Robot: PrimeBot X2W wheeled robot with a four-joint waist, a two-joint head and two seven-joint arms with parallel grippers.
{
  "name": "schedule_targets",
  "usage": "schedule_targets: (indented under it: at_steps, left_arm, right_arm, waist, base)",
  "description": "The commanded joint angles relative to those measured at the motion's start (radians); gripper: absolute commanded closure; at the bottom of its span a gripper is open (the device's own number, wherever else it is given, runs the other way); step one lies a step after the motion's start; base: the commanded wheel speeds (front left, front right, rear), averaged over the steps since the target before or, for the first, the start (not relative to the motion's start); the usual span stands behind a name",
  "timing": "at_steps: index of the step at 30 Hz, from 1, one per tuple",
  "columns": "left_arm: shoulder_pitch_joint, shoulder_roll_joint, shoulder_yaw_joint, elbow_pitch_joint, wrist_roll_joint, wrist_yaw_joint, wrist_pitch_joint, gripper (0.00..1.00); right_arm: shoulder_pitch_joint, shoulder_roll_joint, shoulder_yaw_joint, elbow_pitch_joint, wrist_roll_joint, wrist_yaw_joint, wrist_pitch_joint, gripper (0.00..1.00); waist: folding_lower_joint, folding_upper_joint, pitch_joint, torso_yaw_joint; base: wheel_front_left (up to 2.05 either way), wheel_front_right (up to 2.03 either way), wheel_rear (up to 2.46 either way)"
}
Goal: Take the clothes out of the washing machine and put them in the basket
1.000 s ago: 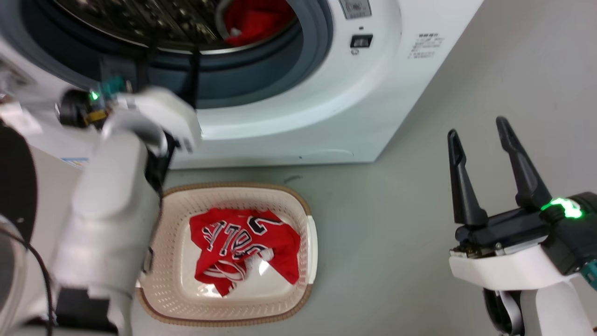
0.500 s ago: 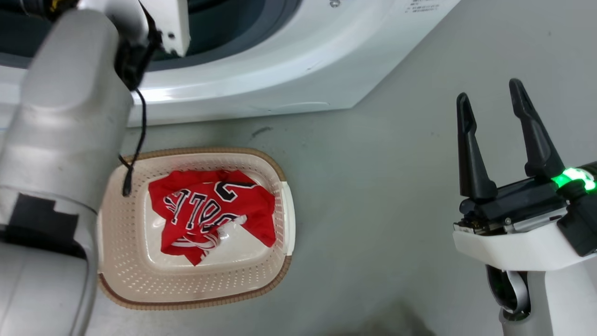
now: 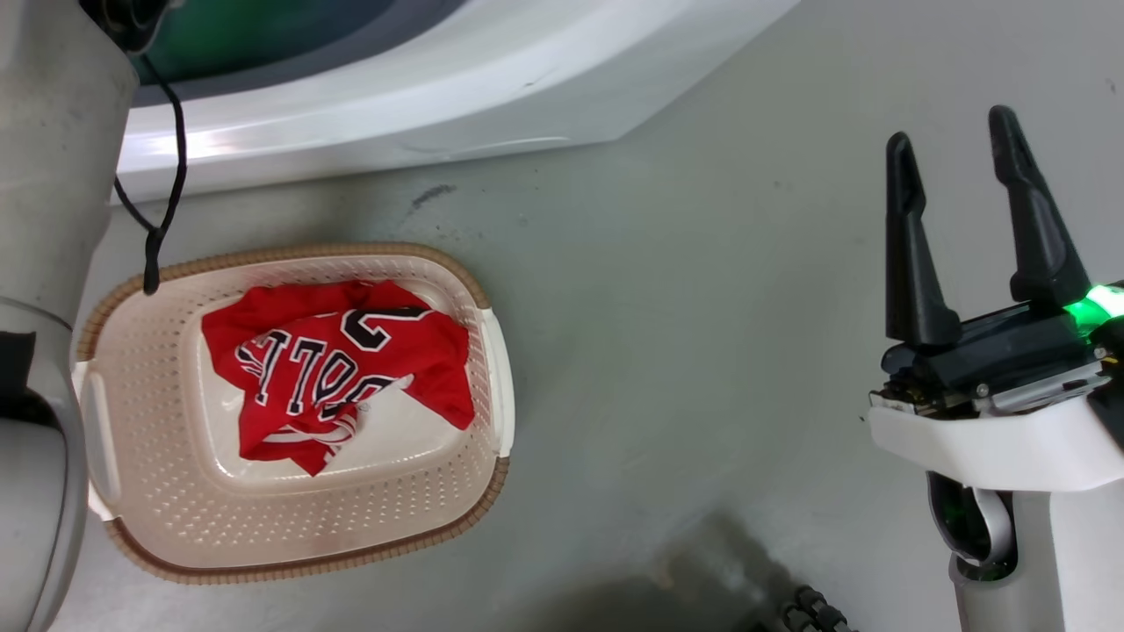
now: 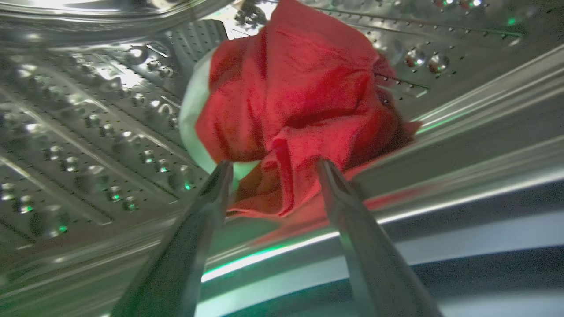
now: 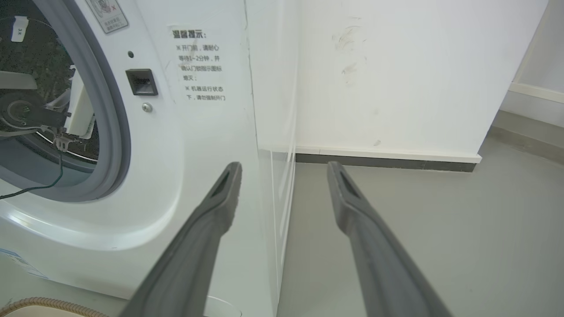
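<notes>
Grey floor (image 3: 659,351) runs under everything I see from the head camera, with the white washer (image 3: 395,114) along the top edge. The basket (image 3: 290,562) sits on the floor just in front of the washer. A red jersey (image 3: 334,369) lies crumpled in it, its black letters outlined in white facing up.

My left arm (image 3: 44,175) rises up the left edge of the head view toward the washer opening, and a thin black cable (image 3: 167,175) hangs from it over the basket's rim.

In the left wrist view the left gripper (image 4: 275,163) is inside the steel drum (image 4: 88,110). Its fingers are spread, with a red garment (image 4: 299,88) bunched right in front of them. The tips stand on either side of the cloth's lower fold. I cannot tell whether they touch it. A white trim band shows along the garment's left side.

The right gripper (image 3: 951,129) hangs over bare floor, well apart from the basket. Its fingers are spread and hold nothing. Its wrist camera looks past the washer's front corner (image 5: 211,176) toward a white wall (image 5: 396,66).
</notes>
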Motion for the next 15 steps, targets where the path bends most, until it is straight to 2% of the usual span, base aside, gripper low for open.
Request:
schedule_targets:
  at_steps: [1,15]
  left_arm:
    - [-0.024,0.003,-0.012,0.007,-0.01,0.0,0.004,0.0]
    - [-0.092,0.002,-0.096,0.084,-0.026,0.0,-0.032,0.0]
  right_arm:
    - [-0.016,0.002,-0.006,-0.005,0.006,-0.001,-0.002,0.0]
    - [-0.032,0.001,-0.023,-0.007,0.023,-0.001,-0.002,0.0]
  waist:
    - [-0.0001,0.0,0.024,-0.015]
    - [-0.0001,0.0,0.072,-0.039]
  base:
    - [0.0,0.0,0.0]
    - [0.0,0.0,0.0]
